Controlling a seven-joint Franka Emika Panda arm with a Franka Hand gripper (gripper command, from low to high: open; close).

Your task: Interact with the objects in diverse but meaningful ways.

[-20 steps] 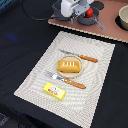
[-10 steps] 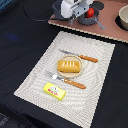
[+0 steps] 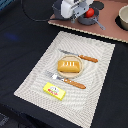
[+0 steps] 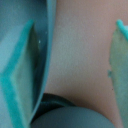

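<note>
My gripper [image 3: 76,15] hangs low over the pink board [image 3: 107,27] at the back, at the exterior view's left edge of the grey long-handled pot [image 3: 95,19], which holds the red tomato [image 3: 90,13]. In the wrist view the gripper [image 4: 67,62] is open. Its teal fingers [image 4: 17,80] stand wide apart astride the pot's grey curved wall, one inside the pot and one over bare pink surface. The orange ridged bread [image 3: 69,66] lies mid-placemat. The yellow labelled bar [image 3: 54,90] lies near the mat's front. A brown-handled knife and fork flank the bread.
The striped placemat [image 3: 35,75] lies on a dark tablecloth. A pale bowl [image 3: 123,17] stands at the back right of the pink board. A black cable [image 3: 35,17] runs along the back left.
</note>
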